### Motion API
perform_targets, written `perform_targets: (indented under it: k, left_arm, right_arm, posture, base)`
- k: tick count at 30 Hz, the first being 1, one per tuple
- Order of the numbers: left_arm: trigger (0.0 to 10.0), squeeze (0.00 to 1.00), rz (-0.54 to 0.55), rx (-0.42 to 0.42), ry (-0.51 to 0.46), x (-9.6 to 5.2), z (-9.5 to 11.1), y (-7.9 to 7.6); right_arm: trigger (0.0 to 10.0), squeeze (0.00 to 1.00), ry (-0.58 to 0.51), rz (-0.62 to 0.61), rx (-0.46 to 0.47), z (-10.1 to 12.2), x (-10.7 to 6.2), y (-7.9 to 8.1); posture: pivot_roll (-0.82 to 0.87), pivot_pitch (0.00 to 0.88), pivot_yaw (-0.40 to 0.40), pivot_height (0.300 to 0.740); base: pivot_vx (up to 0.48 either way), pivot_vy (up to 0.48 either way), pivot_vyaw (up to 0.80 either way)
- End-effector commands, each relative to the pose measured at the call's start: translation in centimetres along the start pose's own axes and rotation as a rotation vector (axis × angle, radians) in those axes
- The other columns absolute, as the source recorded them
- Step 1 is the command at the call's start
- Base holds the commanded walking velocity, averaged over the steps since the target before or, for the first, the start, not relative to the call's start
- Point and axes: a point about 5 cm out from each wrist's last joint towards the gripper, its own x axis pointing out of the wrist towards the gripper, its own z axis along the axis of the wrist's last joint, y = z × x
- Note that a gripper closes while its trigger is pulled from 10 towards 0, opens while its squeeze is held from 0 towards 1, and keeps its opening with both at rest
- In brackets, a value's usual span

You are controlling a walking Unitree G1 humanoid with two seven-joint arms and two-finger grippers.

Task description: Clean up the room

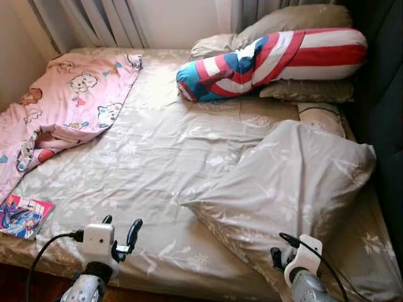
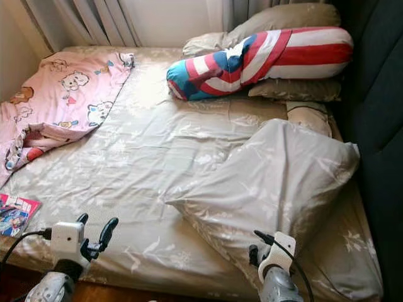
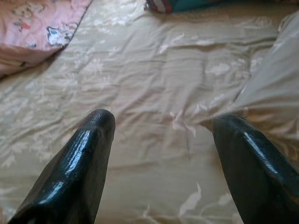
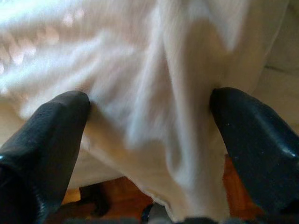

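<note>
Jaws of the right gripper stand wide apart with nothing clamped, a fold of the grey duvet hanging between them at the bed's near edge. Left gripper is likewise spread wide and empty, poised over bare sheet near the foot of the bed.

The duvet looks soft, light and limp; it will likely sag and slide off rather than keep any shape, so a pinch on a thick gathered fold or a corner hem should hold better than a single flat layer. It is pale grey with a faint leaf print matching the sheet, heaped in a peaked mound on the right half of the bed, its lower edge spilling over the near side.

Farther out, a pink blanket with cartoon animals lies crumpled at the far left corner, draping off the left side. A striped bolster in red, white and blue rests against grey pillows at the far right. A comic book sits on the near left edge.
</note>
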Motion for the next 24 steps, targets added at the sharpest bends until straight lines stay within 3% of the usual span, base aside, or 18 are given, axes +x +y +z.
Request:
perform_targets:
  k: [1,4,5,10,18,21,24]
  left_arm:
    - [10.0,0.0,-0.01,0.008,-0.005,-0.2,0.5,0.0]
    - [10.0,0.0,-0.006,0.008,-0.018,-0.3,1.0,0.2]
    - [10.0,0.0,-0.005,0.009,-0.024,-0.6,1.3,0.3]
    - [10.0,0.0,-0.012,0.012,-0.029,-1.0,1.8,0.1]
    - [10.0,0.0,-0.009,0.011,-0.03,-2.0,2.9,-0.1]
    - [10.0,0.0,-0.002,0.014,-0.023,-2.4,2.9,-0.1]
    - [10.0,0.0,-0.001,0.016,-0.012,-2.7,3.0,-0.1]
  right_arm:
    - [10.0,0.0,0.068,-0.003,0.007,-1.9,-0.3,-0.1]
    - [10.0,0.0,0.091,-0.041,0.012,-2.7,-0.5,-0.7]
    - [10.0,0.0,0.111,-0.058,0.053,-3.3,-0.6,-0.9]
    - [10.0,0.0,0.116,-0.035,0.076,-3.6,-0.7,-0.8]
    - [10.0,0.0,-0.044,0.013,0.123,-0.6,-0.2,0.1]
    - [10.0,0.0,-0.118,0.072,0.081,1.1,0.0,1.2]
    - [10.0,0.0,-0.122,0.077,0.045,1.6,0.1,1.6]
  posture:
    - [0.17,0.221,0.081,0.74]
    - [0.17,0.228,0.085,0.74]
    - [0.18,0.233,0.09,0.74]
    - [0.19,0.247,0.096,0.74]
    - [0.22,0.277,0.096,0.74]
    - [0.22,0.285,0.098,0.74]
    - [0.22,0.291,0.101,0.74]
  base:
    - [0.0,0.0,0.0]
    - [0.0,0.0,0.0]
    - [0.0,0.0,0.0]
    - [0.0,0.0,0.0]
    - [0.0,0.0,0.0]
    - [0.0,0.0,0.0]
    - [0.0,0.0,0.0]
